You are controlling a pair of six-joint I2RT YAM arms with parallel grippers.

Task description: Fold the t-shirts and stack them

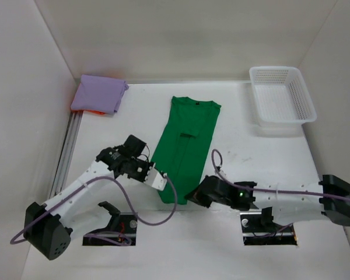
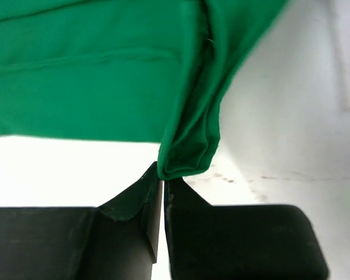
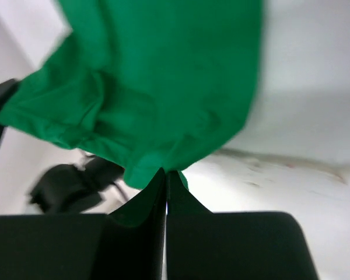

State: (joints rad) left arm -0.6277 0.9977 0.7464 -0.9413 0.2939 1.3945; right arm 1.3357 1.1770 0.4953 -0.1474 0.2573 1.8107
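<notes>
The green t-shirt [image 1: 184, 143] lay in the middle of the table [image 1: 245, 157], folded lengthwise into a long narrow strip. Its collar pointed to the far edge and its hem lay nearest the arms. The strip ran a little aslant, the hem end further left than the collar.

The left gripper [image 2: 163, 182] sat at the left corner of the hem. Its jaws were pressed together on a bunched fold of the green cloth, and some cloth showed against the inside of one finger. The right gripper [image 3: 166, 174] sat at the right corner of the same hem. Its jaws were likewise nipped tight on the edge of the shirt, with no gap between the fingers. In the right wrist view the cloth rose from the pinch in loose folds.

The lavender t-shirt [image 1: 99, 93] lay folded in the far left corner of the table, well apart from the green one. It rested on the orange t-shirt [image 1: 94, 112], of which only a thin strip showed at the near edge.

A white lattice basket [image 1: 274, 70] stood in the far right corner.
</notes>
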